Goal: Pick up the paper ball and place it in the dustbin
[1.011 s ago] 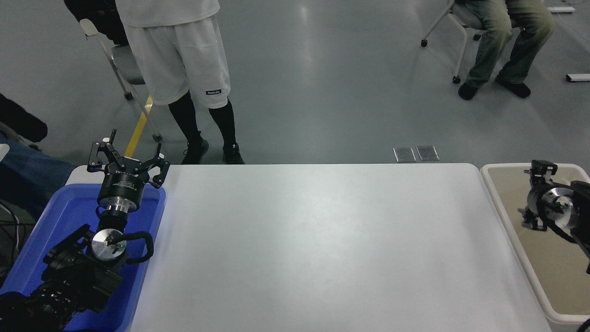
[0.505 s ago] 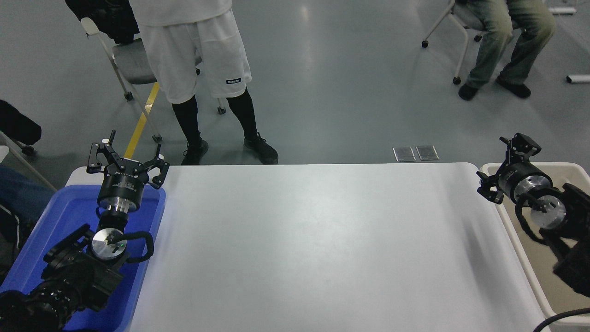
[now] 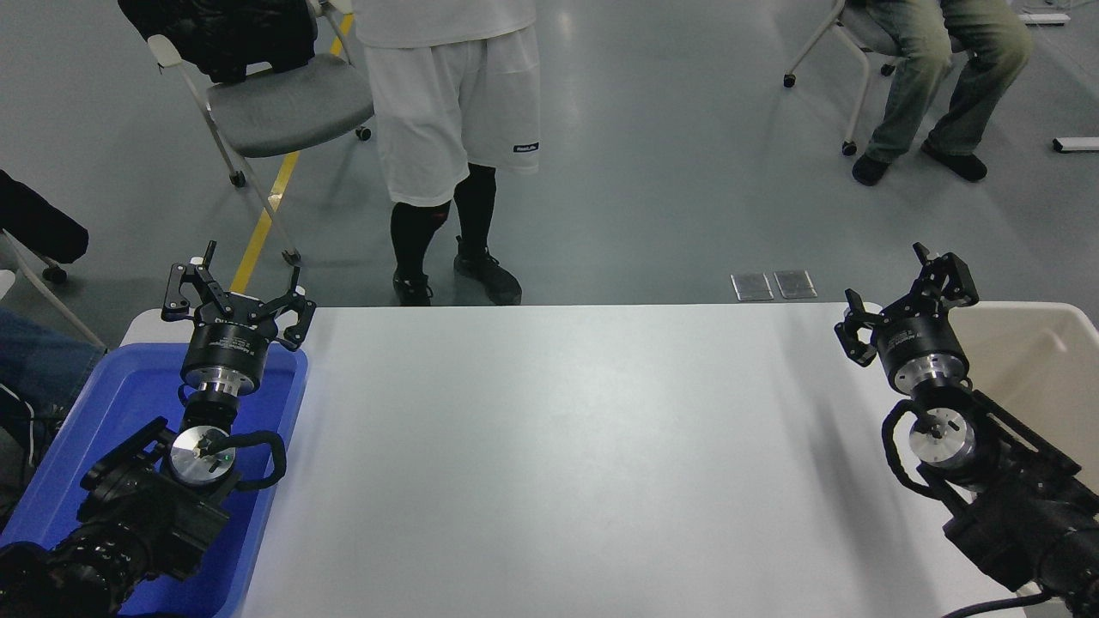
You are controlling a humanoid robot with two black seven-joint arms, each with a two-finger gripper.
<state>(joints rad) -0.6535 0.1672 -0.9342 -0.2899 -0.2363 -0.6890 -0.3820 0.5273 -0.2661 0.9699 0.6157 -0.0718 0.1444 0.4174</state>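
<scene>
We see no paper ball; right gripper [image 3: 901, 296], jaws spread and empty, hangs just left of the dustbin [image 3: 1083, 319].

cream dustbin [image 3: 1043, 343], at table's right edge

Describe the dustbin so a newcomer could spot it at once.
Start at the white table and go to its right end. The dustbin stands against that end, behind the right gripper. It is beige with a white rim, unlike the shallow blue tray at the table's left end.
</scene>
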